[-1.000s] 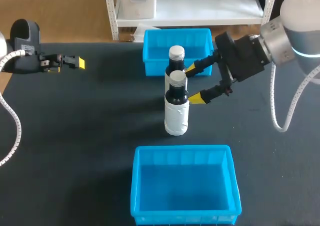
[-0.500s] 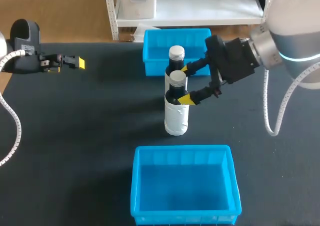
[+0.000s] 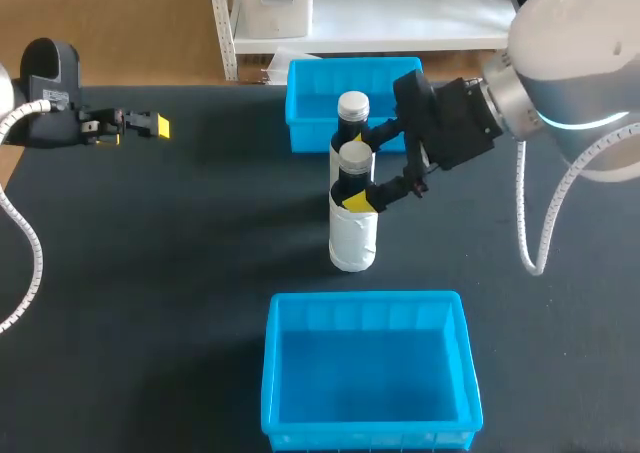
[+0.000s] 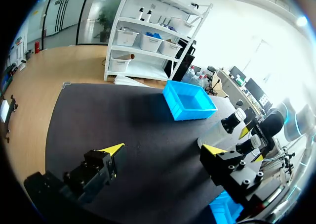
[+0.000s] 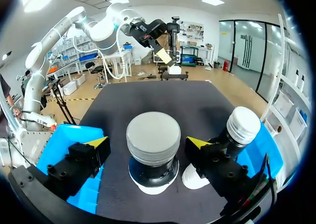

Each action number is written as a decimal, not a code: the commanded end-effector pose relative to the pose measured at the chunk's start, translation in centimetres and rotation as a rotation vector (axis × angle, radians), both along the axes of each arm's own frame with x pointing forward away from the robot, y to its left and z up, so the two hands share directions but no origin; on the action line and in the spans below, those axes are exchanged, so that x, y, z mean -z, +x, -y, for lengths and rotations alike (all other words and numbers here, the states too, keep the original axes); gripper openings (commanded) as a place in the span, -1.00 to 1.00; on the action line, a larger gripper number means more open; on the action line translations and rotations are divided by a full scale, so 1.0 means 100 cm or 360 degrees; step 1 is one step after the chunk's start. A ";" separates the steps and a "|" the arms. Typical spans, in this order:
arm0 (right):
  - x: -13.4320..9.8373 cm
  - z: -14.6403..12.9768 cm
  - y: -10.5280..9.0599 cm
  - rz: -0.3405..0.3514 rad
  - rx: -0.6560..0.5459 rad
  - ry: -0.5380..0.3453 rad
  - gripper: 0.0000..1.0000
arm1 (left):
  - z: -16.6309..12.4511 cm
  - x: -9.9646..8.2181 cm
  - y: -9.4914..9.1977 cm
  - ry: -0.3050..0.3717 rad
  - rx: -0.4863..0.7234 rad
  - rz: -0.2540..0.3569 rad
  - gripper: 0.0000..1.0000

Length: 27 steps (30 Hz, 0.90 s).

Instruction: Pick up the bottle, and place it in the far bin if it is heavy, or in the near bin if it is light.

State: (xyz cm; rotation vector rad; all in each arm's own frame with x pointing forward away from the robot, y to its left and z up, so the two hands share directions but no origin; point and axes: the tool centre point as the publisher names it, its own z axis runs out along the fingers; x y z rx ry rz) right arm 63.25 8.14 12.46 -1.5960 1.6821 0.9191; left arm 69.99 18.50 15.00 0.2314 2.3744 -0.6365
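- while the right tool (image 3: pixel 362 170) sits spread around the near bottle (image 3: pixel 353 238), one yellow tip lies on each side of the dark neck, just under the pale cap; the right wrist view shows a gap on both sides, so neither finger presses the bottle.
- the near bottle stands upright on the black bench (image 3: pixel 200 233), between the two bins, with a white label round its body.
- the far bottle (image 3: pixel 353 105), of the same look, stands upright just behind it and right in front of the far bin (image 3: pixel 305 123); i cannot tell whether the two bottles touch.
- one finger of the right tool passes between the two bottles; the other lies on the near bottle's front side.
- the right arm (image 3: pixel 560 83) comes in from the bench's right far side, its tool pointing toward the middle.
- the far bin is blue and open at the top, at the back edge of the bench.
- the near bin (image 3: pixel 275 373) is blue too, open at the top, at the front edge, near the near bottle but apart from it.
- the left tool (image 3: pixel 150 125) hangs over the left far part of the bench, well apart from bottles and bins; in the left wrist view its fingers stand wide apart over bare bench.
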 end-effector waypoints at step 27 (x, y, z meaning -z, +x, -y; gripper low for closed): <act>0.005 0.001 -0.007 -0.0015 -0.0005 0.0030 0.25 | 0.000 0.000 0.000 0.0000 0.0000 0.0000 1.00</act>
